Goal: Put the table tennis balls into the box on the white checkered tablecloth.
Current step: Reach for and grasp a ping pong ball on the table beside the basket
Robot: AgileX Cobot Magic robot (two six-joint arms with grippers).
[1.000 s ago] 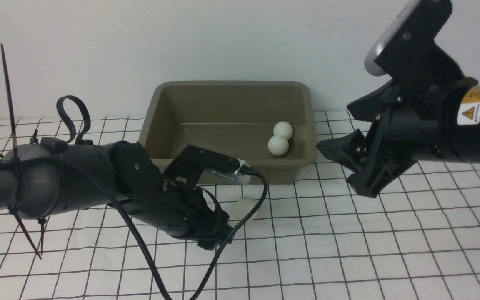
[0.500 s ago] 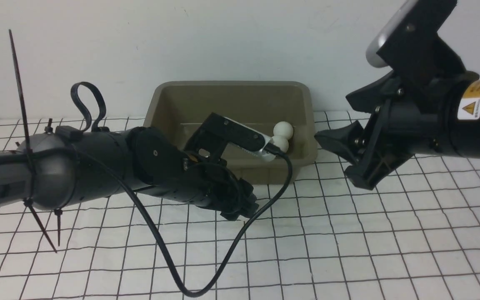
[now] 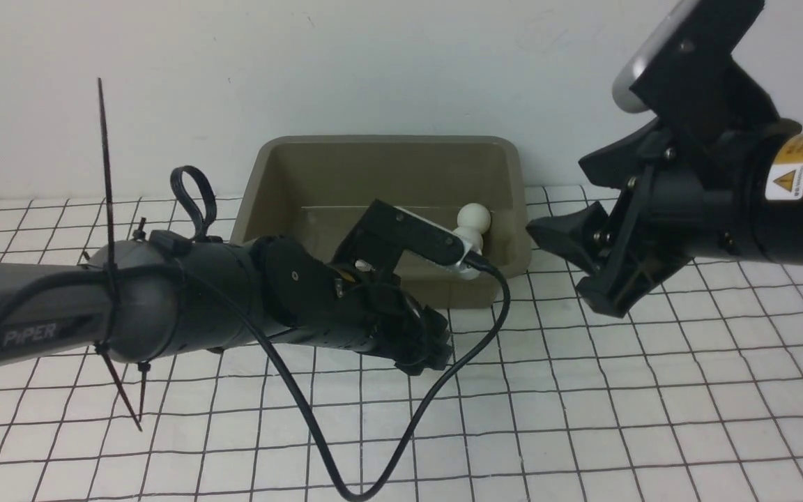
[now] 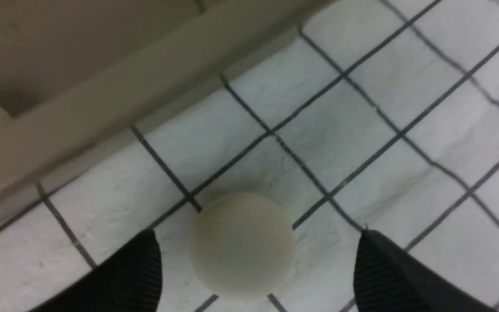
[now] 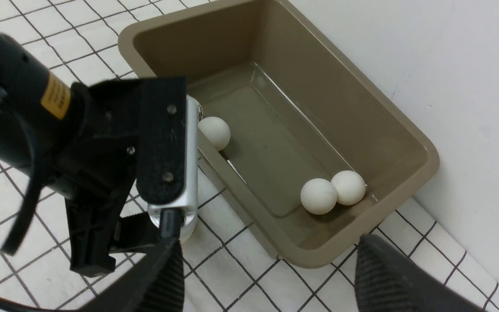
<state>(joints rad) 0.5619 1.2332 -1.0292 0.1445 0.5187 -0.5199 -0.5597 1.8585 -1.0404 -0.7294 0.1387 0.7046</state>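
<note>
A table tennis ball (image 4: 243,245) lies on the white checkered tablecloth (image 3: 652,418) just in front of the box (image 3: 380,164). My left gripper (image 4: 258,260) hangs over it, open, one finger on each side and neither touching. In the front view the left gripper (image 3: 426,345) hides that ball. Three balls lie inside the box (image 5: 422,149): two together (image 5: 318,196) (image 5: 348,187) at one end and one (image 5: 214,132) against the near wall. My right gripper (image 3: 558,272) hovers open and empty beside the box's right end.
The left arm's black cable (image 3: 401,446) loops down over the cloth in front of the gripper. A white wall (image 3: 401,63) stands directly behind the box. Cable ties (image 3: 105,160) stick up from the left arm.
The left arm has swung right and forward until its gripper stands over the ball on the cloth, and its jaws have opened wider. The right arm rose slightly, then stayed still.
</note>
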